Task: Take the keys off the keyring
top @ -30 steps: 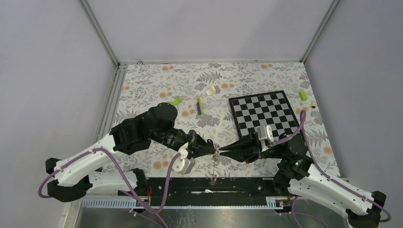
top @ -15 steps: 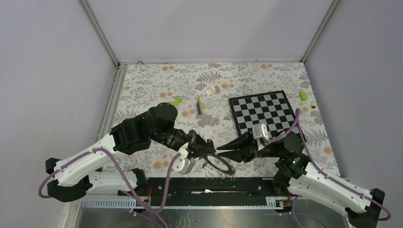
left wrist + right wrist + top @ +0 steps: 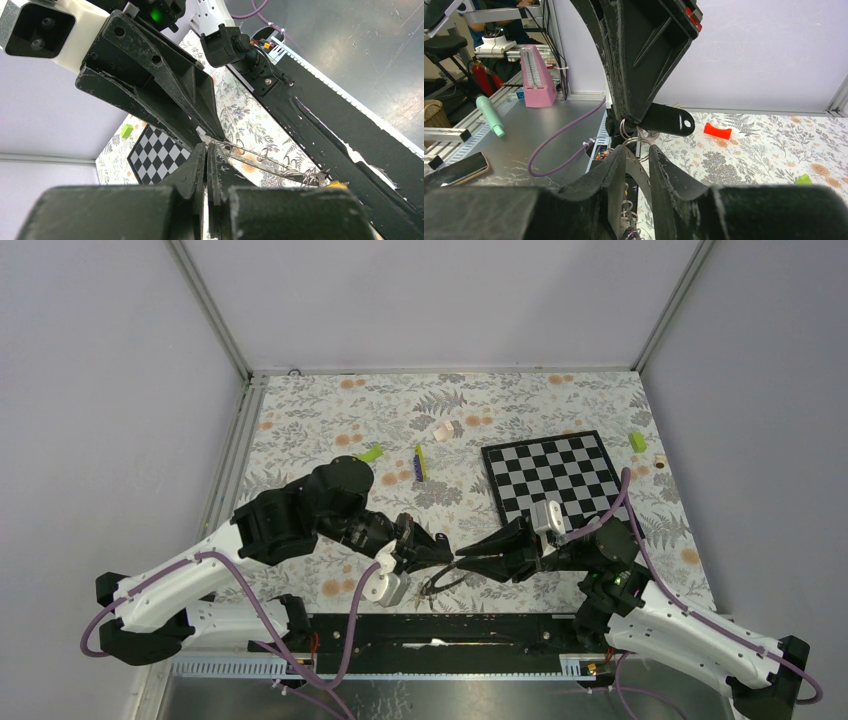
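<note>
The two grippers meet tip to tip near the table's front edge. My left gripper [image 3: 446, 557] [image 3: 206, 150] is shut on the rim of the keyring [image 3: 446, 581] [image 3: 270, 162], a thin metal hoop that slants down from its tip. Small split rings and a yellow key tag [image 3: 340, 185] bunch at the hoop's low end. A black key tag [image 3: 671, 120] hangs by the left gripper's tip. My right gripper [image 3: 461, 562] [image 3: 637, 162] is open; the hoop's band [image 3: 636, 175] passes between its fingers, against the left one. A small red tag-like piece [image 3: 717, 131] lies on the cloth.
The chessboard [image 3: 555, 478] lies at the right behind my right arm. Lime-green blocks [image 3: 372, 453] [image 3: 637, 441], a yellow-green and purple stick [image 3: 420, 462] and a small white object [image 3: 446, 430] sit farther back. The black base rail [image 3: 440, 625] runs just below the hanging hoop.
The hoop, first hanging edge-on between the tips, swung out flat to the right and now slants beneath them. The right jaws have parted a little wider. The left arm has stayed put.
</note>
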Available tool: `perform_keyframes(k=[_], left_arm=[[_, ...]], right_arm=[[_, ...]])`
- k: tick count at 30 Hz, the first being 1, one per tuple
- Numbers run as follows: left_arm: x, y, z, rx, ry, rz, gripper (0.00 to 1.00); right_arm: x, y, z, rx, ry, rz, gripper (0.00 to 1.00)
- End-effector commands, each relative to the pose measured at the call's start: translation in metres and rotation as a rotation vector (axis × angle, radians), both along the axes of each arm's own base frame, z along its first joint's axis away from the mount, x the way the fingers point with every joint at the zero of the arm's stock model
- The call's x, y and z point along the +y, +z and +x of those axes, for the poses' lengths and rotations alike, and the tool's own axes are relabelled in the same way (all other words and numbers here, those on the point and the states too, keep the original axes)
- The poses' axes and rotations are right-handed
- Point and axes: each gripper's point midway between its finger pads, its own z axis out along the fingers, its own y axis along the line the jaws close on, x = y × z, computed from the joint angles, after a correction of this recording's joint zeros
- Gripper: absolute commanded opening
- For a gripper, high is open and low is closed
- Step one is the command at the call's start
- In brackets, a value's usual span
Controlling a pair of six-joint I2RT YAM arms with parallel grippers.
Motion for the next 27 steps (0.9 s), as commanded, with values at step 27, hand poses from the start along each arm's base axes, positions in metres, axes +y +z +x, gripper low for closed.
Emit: perform_keyframes(k=[27], left_arm=[[-0.0007, 0.0167, -0.0065, -0.014, -0.034, -0.061, 0.0]], right_arm=[[-0.0075, 0.0129, -0.0084, -0.019, 0.019, 0.022, 0.32]])
